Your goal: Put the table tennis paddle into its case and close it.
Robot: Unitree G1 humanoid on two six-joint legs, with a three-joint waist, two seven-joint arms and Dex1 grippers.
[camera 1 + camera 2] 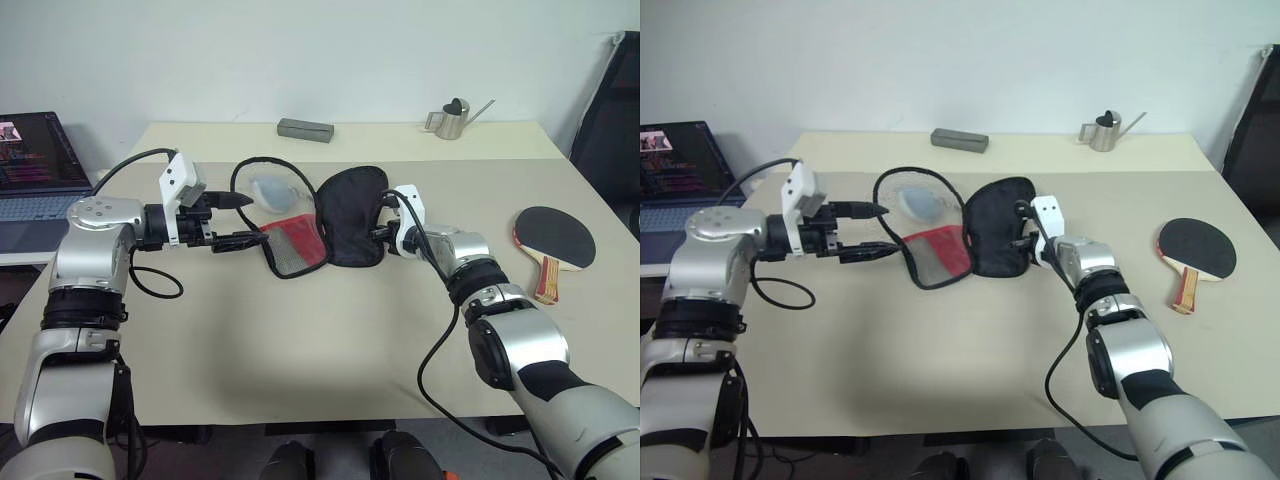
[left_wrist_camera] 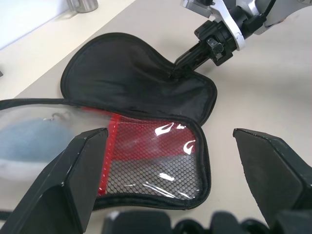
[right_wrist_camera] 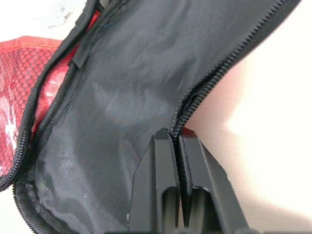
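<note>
The case [image 1: 350, 215] lies unzipped and spread open in the middle of the table, a black flap [image 2: 131, 83] on one side and a red mesh-pocket part [image 1: 295, 242] on the other. My right gripper [image 3: 170, 134] is shut on the zipped edge of the black flap. At the case's left side, level with the red part, my left gripper [image 1: 250, 220] stands open and holds nothing. The table tennis paddle [image 1: 553, 240] lies flat at the table's right, dark blade away from me, tan handle [image 1: 547, 280] toward me, well apart from both grippers.
A pale grey-blue soft lump [image 1: 272, 188] lies inside the case's red mesh-pocket part, under clear plastic. At the table's far side are a grey block [image 1: 305, 130] and a small metal watering can [image 1: 452, 120]. A laptop [image 1: 35, 165] stands off to the left, and a black chair [image 1: 615, 110] at the right.
</note>
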